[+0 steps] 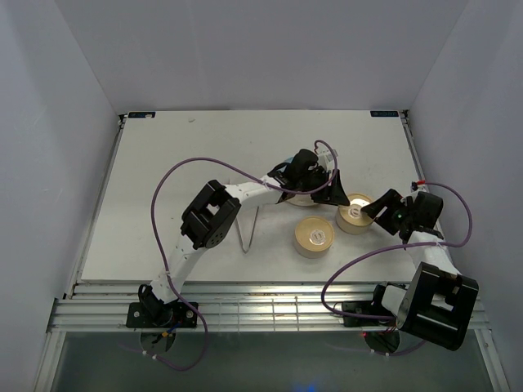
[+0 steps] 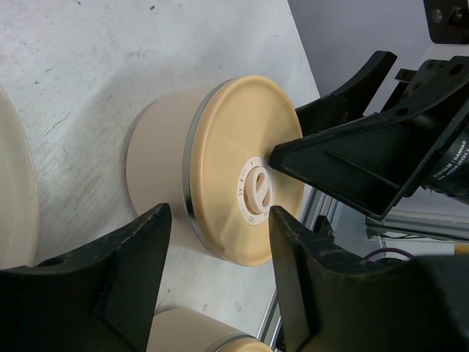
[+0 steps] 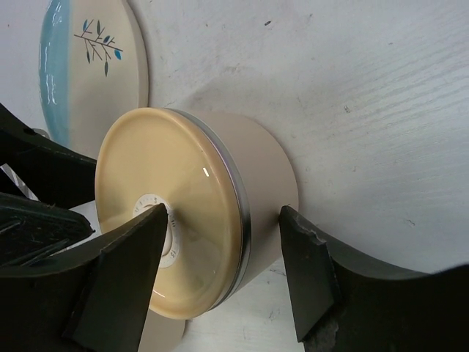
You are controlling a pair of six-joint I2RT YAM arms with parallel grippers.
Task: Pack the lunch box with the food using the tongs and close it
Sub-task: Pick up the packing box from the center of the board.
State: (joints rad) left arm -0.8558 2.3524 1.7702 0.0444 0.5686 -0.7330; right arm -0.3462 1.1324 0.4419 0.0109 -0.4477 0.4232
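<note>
Lunch box rim sits between spread right fingers.

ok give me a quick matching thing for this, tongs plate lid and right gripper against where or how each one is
1 tongs
2 plate
3 lid
4 right gripper

a blue and white, leaf sprig
b open, one finger over the lid
c lying on the table, untouched
d cream yellow, round

Pairs: 1-c, 2-a, 3-d, 4-b
</note>
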